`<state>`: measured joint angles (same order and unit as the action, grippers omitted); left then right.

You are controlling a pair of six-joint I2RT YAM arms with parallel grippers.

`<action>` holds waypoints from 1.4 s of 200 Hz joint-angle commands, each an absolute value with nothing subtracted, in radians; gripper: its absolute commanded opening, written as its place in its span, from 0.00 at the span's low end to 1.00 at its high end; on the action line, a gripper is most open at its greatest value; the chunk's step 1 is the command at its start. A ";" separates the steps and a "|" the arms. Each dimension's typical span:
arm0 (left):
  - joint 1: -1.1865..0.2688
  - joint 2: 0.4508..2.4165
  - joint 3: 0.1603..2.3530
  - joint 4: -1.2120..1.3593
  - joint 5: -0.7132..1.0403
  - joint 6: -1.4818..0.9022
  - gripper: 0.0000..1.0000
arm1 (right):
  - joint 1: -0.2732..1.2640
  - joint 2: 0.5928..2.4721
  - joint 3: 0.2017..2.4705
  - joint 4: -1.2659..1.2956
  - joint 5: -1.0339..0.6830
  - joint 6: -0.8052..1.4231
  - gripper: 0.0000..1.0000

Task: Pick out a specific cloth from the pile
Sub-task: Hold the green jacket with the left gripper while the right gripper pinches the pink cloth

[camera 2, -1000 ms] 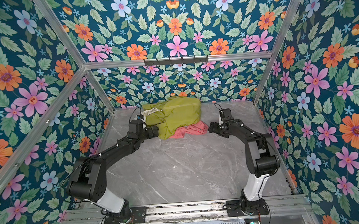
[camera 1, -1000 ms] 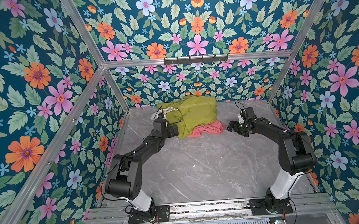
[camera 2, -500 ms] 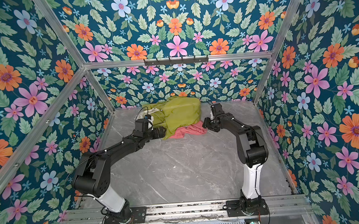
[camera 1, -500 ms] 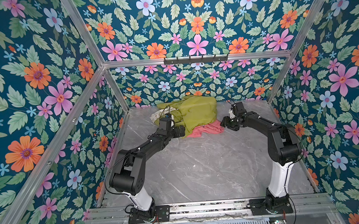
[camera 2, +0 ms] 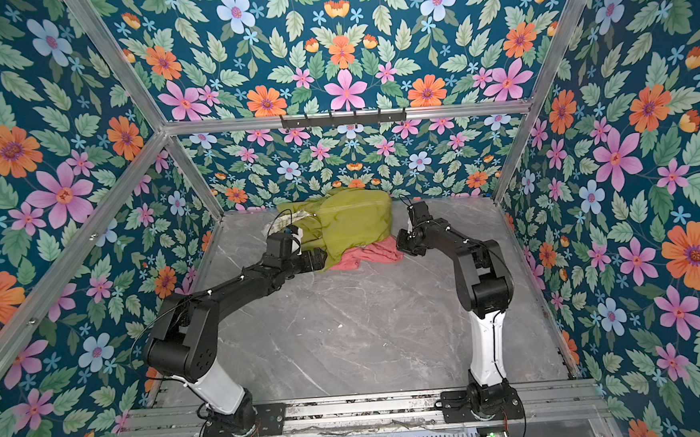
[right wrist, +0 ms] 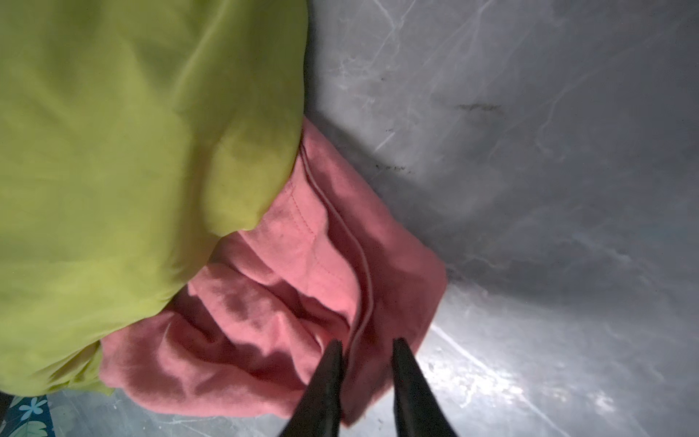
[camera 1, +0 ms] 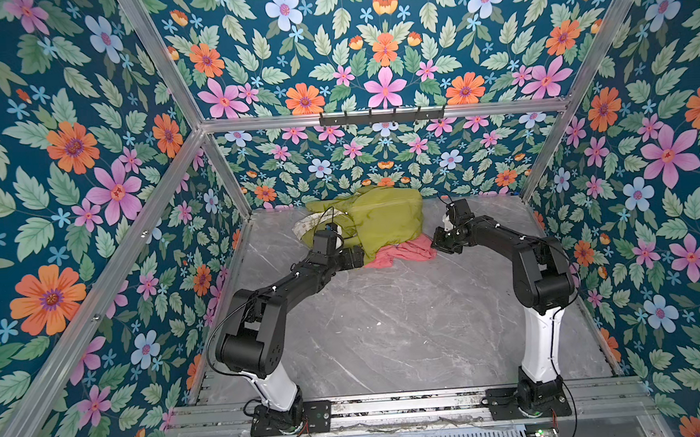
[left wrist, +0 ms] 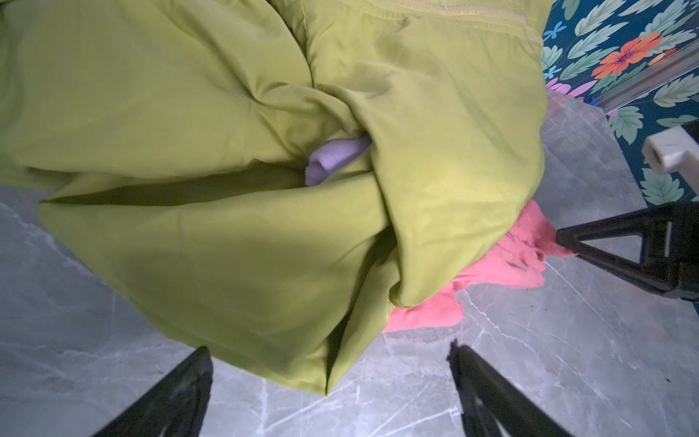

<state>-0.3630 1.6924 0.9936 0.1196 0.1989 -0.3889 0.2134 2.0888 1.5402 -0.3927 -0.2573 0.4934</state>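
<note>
While I look down the right wrist view, my right gripper [right wrist: 367, 346] has its two black fingers [right wrist: 329, 382] drawn narrow, still closing just above a raised fold of the cloth [right wrist: 287, 302], so I read it as not yet clamped on the pink fabric. That salmon-pink cloth lies flat on the grey marbled table [camera 1: 388, 329] at the front right foot of the pile [camera 2: 340, 224]. Much of it is tucked under the olive-green garment [camera 1: 386, 221], and only its crumpled front and right edge stick out. My left gripper [left wrist: 329, 348] hovers at the front left of the heap with its fingers spread wide and nothing between them; the green hem lies just ahead of the tips. From the left wrist view I see a small lilac piece [left wrist: 333, 159] poking from a fold in the green fabric. A cream patterned piece [camera 1: 309, 226] shows at the pile's left side, behind the left wrist. The pile sits near the back wall, between my two arms
</note>
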 commanded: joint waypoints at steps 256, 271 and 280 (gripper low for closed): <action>-0.364 1.680 1.016 0.131 0.178 -0.387 1.00 | 0.229 1.940 1.479 -0.327 -0.390 0.520 0.00; -0.364 1.676 1.015 0.130 0.172 -0.387 1.00 | 0.232 1.922 1.479 -0.329 -0.390 0.518 0.00; -0.364 1.674 1.015 0.130 0.170 -0.387 1.00 | 0.233 1.914 1.479 -0.328 -0.392 0.520 0.00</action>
<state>-0.3634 1.6840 1.0122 0.1192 0.1833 -0.3893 0.2279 1.9377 1.4796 -0.3454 -0.3748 0.5194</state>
